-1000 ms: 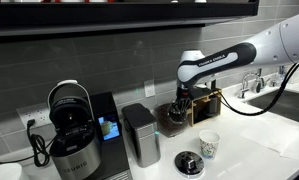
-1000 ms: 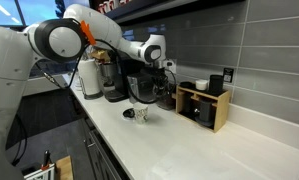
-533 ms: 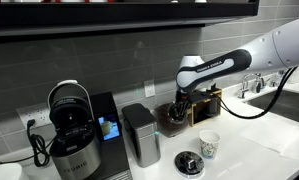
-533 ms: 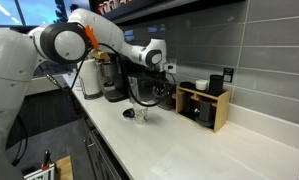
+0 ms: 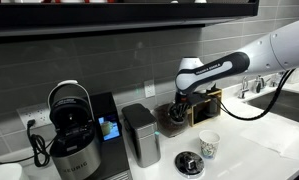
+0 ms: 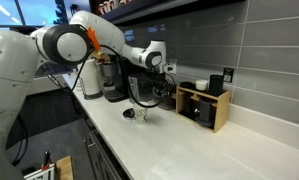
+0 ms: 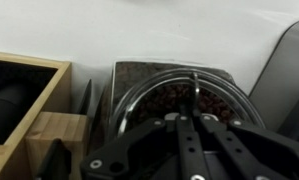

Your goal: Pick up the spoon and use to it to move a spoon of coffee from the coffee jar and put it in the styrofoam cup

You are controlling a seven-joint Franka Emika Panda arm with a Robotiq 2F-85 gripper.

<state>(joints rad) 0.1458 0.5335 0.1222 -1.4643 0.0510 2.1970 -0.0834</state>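
Observation:
My gripper [image 7: 192,125] hangs right over the mouth of the coffee jar [image 7: 174,98], a clear glass jar with dark brown coffee inside. The fingers are shut on the thin handle of the spoon [image 7: 195,88], which points down into the jar. In both exterior views the gripper [image 5: 178,103] [image 6: 161,82] sits just above the jar [image 5: 170,118] [image 6: 161,98] at the back of the counter. The white styrofoam cup [image 5: 208,146] [image 6: 141,114] stands apart, nearer the counter's front edge.
A wooden box organizer [image 5: 207,107] [image 6: 203,105] [image 7: 29,110] stands right beside the jar. A grey metal canister [image 5: 140,134], a coffee machine [image 5: 74,130] and a flat black-and-white disc [image 5: 189,162] stand along the white counter [image 6: 209,150].
The gripper has sunk slightly toward the jar mouth; the arm's elbow shifted a little. The cup and other objects have not moved.

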